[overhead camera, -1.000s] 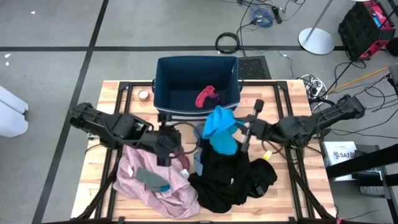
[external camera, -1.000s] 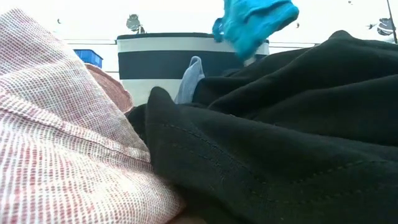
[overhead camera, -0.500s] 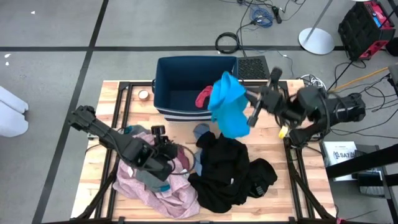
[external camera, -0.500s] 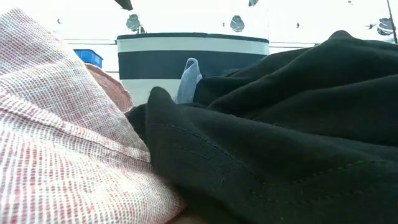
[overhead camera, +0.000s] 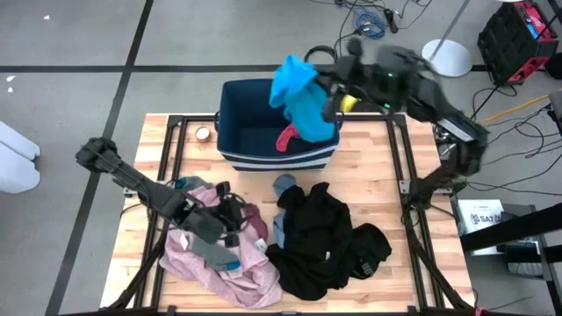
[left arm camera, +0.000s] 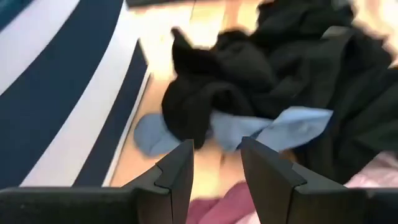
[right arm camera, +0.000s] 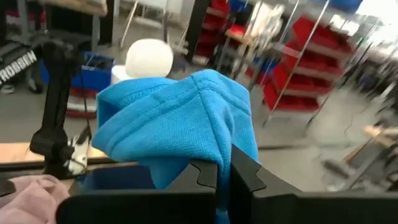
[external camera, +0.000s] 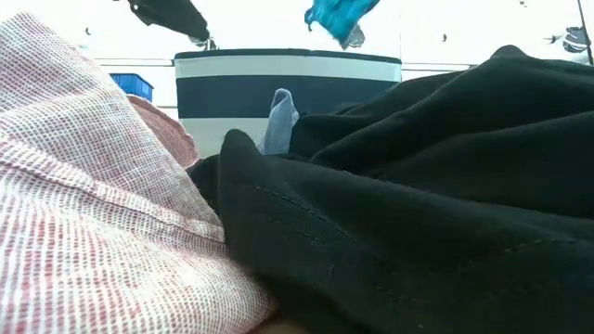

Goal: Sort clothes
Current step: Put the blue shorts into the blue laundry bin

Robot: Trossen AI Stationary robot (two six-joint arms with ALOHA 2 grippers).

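My right gripper (overhead camera: 325,95) is high above the dark blue bin (overhead camera: 235,123), shut on a teal garment (overhead camera: 297,92) that also shows in the low view (external camera: 339,17). A maroon piece (overhead camera: 290,138) lies inside the bin. My left gripper (overhead camera: 230,215) is open low over the pale pink garment (overhead camera: 219,263); nothing is between its fingers (left arm camera: 217,168). Ahead of it lie a grey-blue piece (left arm camera: 273,127) and the black clothes (overhead camera: 320,241). A grey sock (overhead camera: 215,253) rests on the pink garment. My right gripper pinches a bunched fold of the teal garment (right arm camera: 205,152) between its two fingers, which point about level. The cloth bulges up over the fingertips and the rest hangs slack below them, clear of the table, above the bin's opening.
A roll of tape (overhead camera: 203,133) lies on the table left of the bin. The black pile fills the near middle of the table and blocks most of the low view (external camera: 418,204). Bare wood shows at the table's right side (overhead camera: 386,189).
My right gripper has risen and swung toward the table's far edge with the teal garment, which went from just above the black pile to hanging over the bin. My left gripper has sunk toward the pink garment, staying open.
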